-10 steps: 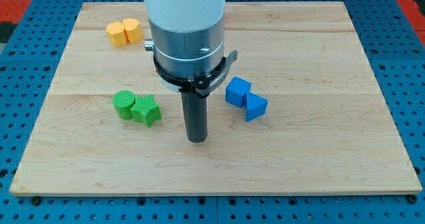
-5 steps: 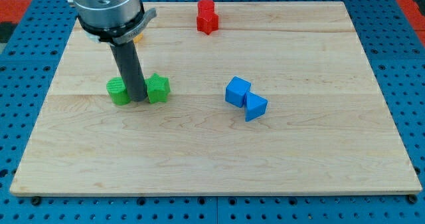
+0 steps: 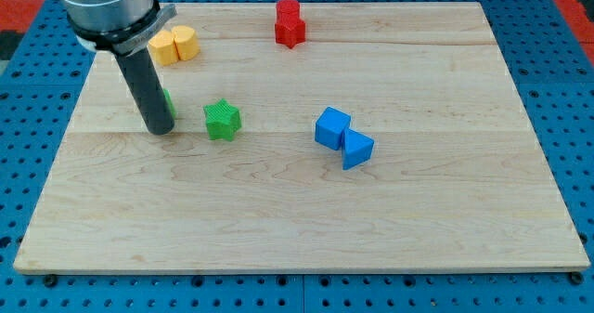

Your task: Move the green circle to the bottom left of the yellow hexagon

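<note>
Two green blocks were on the board: the green star (image 3: 223,120) lay in the open near the middle-left, and the green circle (image 3: 167,102) was almost wholly hidden behind the rod, only a sliver showing at the rod's right edge. My tip (image 3: 158,129) sat on the wood at the view's left, touching or just in front of that sliver — contact could not be confirmed. No pincer was fitted, so there was nothing to release or clench; the rod only pushed. The yellow hexagon (image 3: 185,42) stood toward the view's top, touching a second yellow block (image 3: 163,47) on its right. Two red blocks (image 3: 290,22) lay at the top centre and two blue blocks (image 3: 342,138) to the right, both well apart from the work. Judged from this layout, the circle sat below the hexagon and slightly left, so only a short push up the view seemed left. To do it well, the tip should be placed squarely on the circle's lower side and advanced slowly — an off-centre push would let the round block roll aside or strike the yellow pair.
</note>
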Robot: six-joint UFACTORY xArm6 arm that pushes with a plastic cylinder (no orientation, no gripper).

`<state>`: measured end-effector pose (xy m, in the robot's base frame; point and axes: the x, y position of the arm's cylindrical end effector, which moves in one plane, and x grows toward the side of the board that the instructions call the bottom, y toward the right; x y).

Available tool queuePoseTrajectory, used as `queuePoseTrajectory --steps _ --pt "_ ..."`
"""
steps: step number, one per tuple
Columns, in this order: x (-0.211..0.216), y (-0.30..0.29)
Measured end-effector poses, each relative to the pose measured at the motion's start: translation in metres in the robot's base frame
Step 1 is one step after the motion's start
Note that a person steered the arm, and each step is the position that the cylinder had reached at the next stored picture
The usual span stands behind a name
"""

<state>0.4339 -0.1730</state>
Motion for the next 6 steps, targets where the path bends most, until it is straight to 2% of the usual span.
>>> queuePoseTrajectory --steps 2,4,6 --pt "-0.037 -0.004" --pt "-0.097 -0.007" --pt "-0.113 -0.009"
